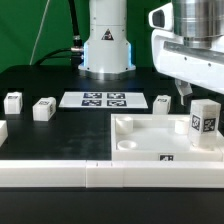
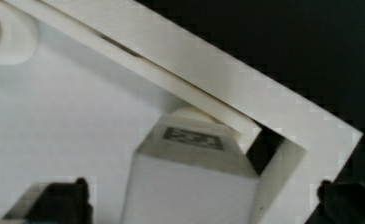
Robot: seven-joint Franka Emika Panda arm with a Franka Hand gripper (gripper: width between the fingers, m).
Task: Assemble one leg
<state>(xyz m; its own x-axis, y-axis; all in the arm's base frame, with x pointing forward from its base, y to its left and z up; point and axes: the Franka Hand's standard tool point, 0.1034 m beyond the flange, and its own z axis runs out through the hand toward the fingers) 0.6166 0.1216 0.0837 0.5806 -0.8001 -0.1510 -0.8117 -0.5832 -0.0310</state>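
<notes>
Bright even light; whites washed out, soft shadows. Wrist view blurry, possibly defocused.

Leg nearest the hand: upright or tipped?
Upright. The leg stands on end at the white piece's corner, tag on its side; the hand is open, not gripping it.

leg [image 1: 204, 122]: white, black-and-white square tag
another leg [image 1: 43, 108], nine o'clock: white, dark tag
flat square piece [image 1: 160, 135]: white
marker board [image 1: 105, 99]: white, four black-and-white tags
table [image 1: 60, 135]: black
</notes>
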